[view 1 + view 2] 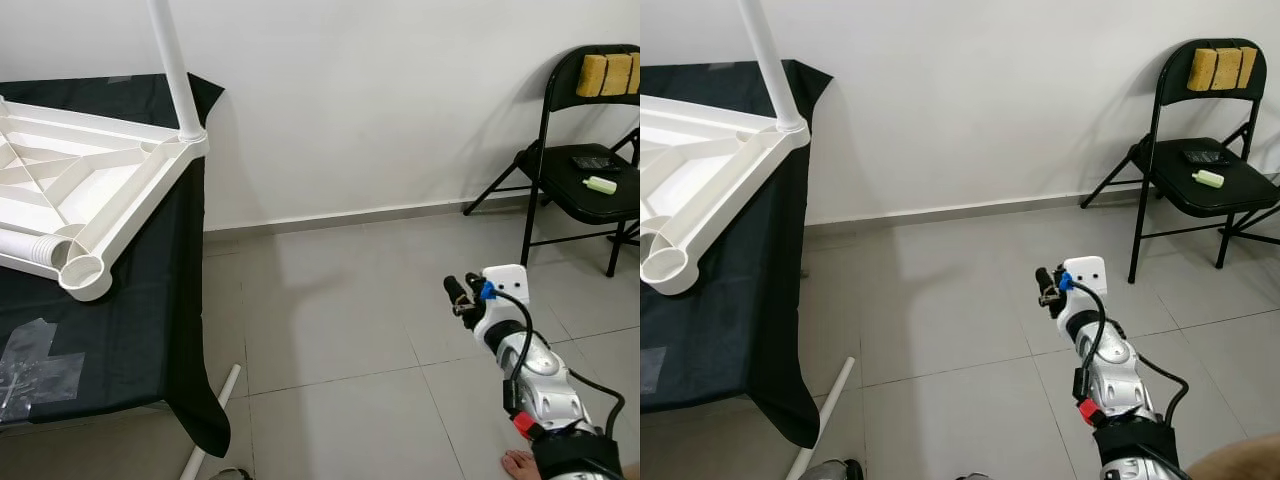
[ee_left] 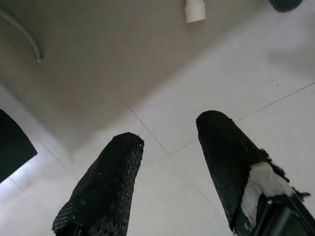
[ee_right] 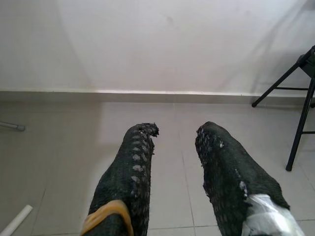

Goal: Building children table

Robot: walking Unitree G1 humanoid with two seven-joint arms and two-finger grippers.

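A white plastic tabletop (image 1: 75, 185) lies upside down on a black-clothed table (image 1: 130, 330) at the left. One white leg (image 1: 172, 65) stands upright in its far corner socket. A ribbed leg (image 1: 25, 245) lies against the near edge, beside an empty socket (image 1: 85, 270). Another white leg (image 1: 215, 412) lies on the floor by the cloth; its ribbed end (image 2: 195, 11) appears in the left wrist view. My right gripper (image 1: 458, 292) hovers over the floor tiles, open and holding nothing (image 3: 177, 130). My left gripper (image 2: 170, 140) hangs open above the floor.
A black folding chair (image 1: 560, 190) stands at the right wall with yellow sponges (image 1: 607, 74), a small green bottle (image 1: 601, 184) and a dark object on it. Strips of clear tape are stuck on the cloth. A person's bare foot (image 1: 520, 463) is beside my right arm.
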